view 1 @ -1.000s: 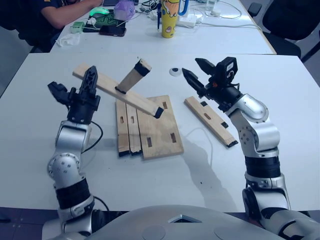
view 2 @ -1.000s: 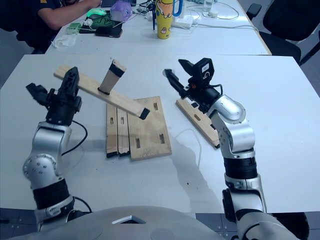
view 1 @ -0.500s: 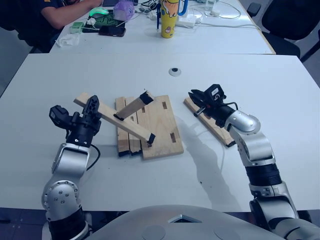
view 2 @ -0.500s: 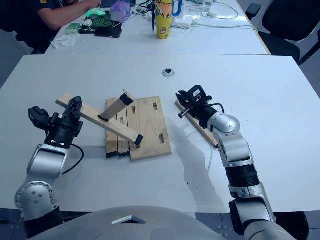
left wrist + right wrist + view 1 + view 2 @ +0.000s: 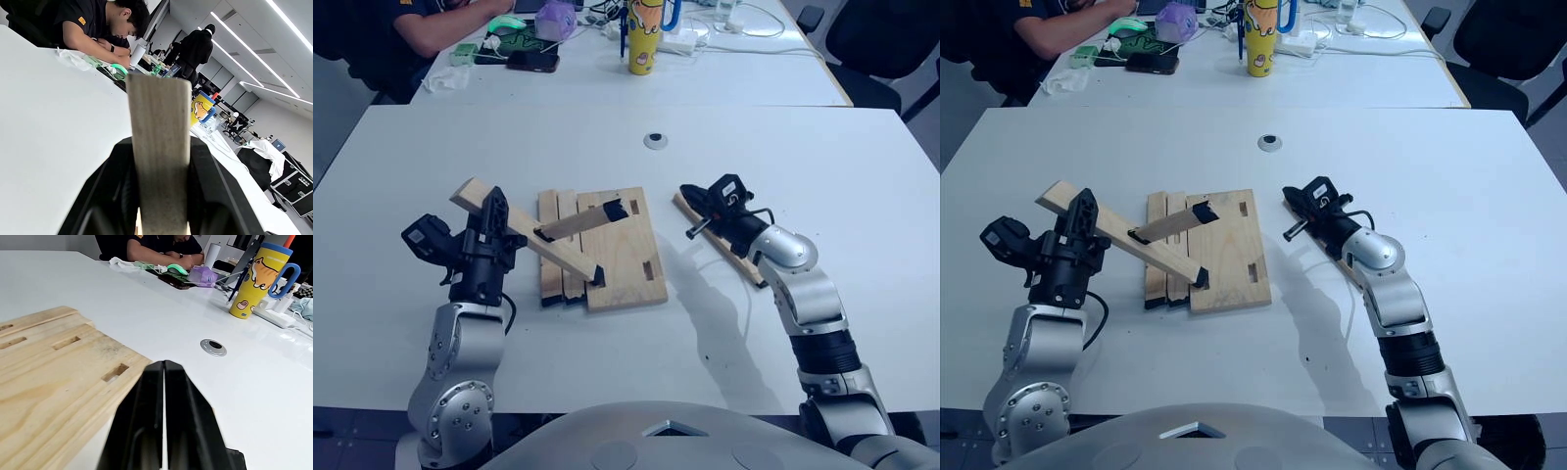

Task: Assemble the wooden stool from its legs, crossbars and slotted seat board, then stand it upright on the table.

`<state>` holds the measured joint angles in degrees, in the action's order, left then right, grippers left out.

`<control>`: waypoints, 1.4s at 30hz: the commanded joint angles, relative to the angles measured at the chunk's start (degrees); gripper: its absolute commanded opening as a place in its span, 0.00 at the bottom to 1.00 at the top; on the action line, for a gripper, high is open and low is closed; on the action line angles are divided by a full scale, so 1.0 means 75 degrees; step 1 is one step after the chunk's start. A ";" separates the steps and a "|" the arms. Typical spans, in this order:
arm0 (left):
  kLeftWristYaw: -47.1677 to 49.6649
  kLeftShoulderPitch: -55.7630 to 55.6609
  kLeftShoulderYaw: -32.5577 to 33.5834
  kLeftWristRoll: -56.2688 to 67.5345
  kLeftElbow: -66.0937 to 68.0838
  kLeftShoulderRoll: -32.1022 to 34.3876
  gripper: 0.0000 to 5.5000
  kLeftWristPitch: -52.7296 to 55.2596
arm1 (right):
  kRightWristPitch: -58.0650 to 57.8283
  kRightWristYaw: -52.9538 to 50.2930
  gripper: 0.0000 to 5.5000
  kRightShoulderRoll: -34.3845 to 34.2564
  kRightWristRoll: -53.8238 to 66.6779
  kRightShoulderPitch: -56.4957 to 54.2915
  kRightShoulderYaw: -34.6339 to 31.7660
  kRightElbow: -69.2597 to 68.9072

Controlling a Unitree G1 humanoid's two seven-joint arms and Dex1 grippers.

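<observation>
On the white table in front of me lie the wooden stool parts, and they are not all put together yet.

My left gripper is closed tight on a long wooden leg. The fingers pinch it near its high end, on my left side. The leg slants down toward the middle of the table. Its low end has a black tip and sits over the near left corner of the slotted seat board. I cannot tell if the tip touches the board. A short crossbar sticks out from the middle of the leg. It reaches over the seat board, and its far end has a black tip too.

The seat board lies flat in the middle of the table with its slots facing up. Two thin wooden slats lie flat just beside it on its left side, and the slanting leg crosses above them.

My right gripper is a hand's width above the table, to the right of the seat board. Its two fingers are pressed together and nothing is between them. It is over the far end of another leg that lies flat on the table.

A small round cap sits in the table farther back. A yellow cup stands on the next table behind.
</observation>
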<state>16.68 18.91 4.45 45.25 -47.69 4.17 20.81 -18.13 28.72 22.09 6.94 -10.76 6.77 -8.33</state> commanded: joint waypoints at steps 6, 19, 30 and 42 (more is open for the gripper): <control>-0.0106 -0.0095 -0.0478 -0.1905 0.0548 0.0429 0.19 0.0258 | -0.0048 -0.0030 0.00 -0.0005 -0.0221 0.0050 0.0127 -0.0188; -0.0565 -0.0882 -0.0832 -0.3475 0.2083 0.0141 0.19 -0.0650 | -0.0079 -0.0053 0.00 -0.0084 -0.0345 0.0039 0.0175 -0.0273; -0.0355 0.0124 -0.0702 -0.4728 0.2261 0.0228 0.19 -0.0490 | -0.0035 -0.0253 0.00 -0.0030 -0.0789 -0.0077 0.0214 -0.0205; -0.1275 0.0659 -0.1375 -0.5333 0.2497 0.0646 0.19 -0.1146 | 0.0028 -0.0218 0.00 -0.0067 -0.0946 -0.0086 0.0193 -0.0161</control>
<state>9.26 15.81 -4.39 10.55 -38.56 5.12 6.52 -18.22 27.28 21.54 0.35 -10.44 8.12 -9.55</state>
